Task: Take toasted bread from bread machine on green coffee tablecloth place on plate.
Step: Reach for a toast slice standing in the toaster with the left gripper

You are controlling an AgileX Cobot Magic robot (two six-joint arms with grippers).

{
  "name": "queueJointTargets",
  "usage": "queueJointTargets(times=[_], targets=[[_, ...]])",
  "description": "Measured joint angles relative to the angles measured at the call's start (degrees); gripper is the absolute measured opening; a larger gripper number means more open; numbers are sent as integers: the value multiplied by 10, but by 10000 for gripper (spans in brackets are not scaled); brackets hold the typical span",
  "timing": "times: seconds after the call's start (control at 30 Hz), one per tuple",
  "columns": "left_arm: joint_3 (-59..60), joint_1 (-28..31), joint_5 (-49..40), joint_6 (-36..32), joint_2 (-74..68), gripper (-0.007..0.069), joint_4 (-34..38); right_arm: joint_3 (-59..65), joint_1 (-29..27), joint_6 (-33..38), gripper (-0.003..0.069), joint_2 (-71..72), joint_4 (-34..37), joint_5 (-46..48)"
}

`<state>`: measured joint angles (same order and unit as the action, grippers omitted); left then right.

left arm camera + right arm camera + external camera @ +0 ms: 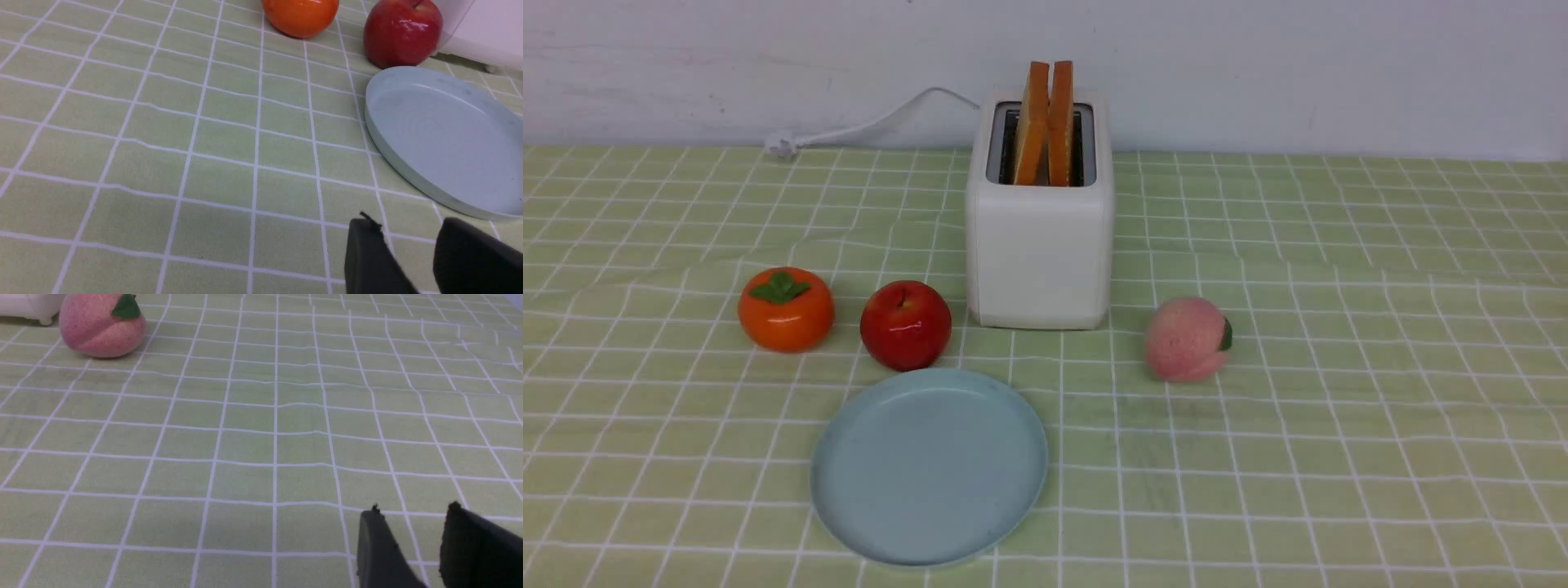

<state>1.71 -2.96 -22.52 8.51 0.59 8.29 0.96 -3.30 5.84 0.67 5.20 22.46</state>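
Left hand and right hand are seen parted and empty, while the toasted bread, standing in the bread machine, is judged light, stiff, crumbly, best pinched across its exposed top.

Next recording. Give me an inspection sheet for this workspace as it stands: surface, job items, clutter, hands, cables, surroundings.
Surface: green checked tablecloth, slightly creased.
Job's things: two toast slices standing in the white toaster; pale blue plate empty, in front of the toaster.
Clutter: persimmon and red apple left of the toaster; peach to its right.
Hands: left hand open, holding nothing, near the plate; right hand open, over bare cloth.
Cables: white power cord runs left from the toaster, its plug lying at the cloth's back edge.
Surroundings: white wall behind.
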Motion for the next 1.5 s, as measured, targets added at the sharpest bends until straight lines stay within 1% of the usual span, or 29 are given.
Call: queueJointTargets(times=[0.93, 1.2, 1.37, 1.5], targets=[[0, 0, 0, 0, 0, 238, 0, 0, 0, 0, 240, 0, 0, 0], [0, 0, 45, -11, 0, 238, -3, 0, 0, 0, 240, 0, 0, 0], [0, 0, 109, 0, 0, 238, 51, 0, 0, 0, 240, 0, 0, 0], [0, 0, 201, 3, 0, 238, 134, 0, 0, 0, 240, 0, 0, 0]])
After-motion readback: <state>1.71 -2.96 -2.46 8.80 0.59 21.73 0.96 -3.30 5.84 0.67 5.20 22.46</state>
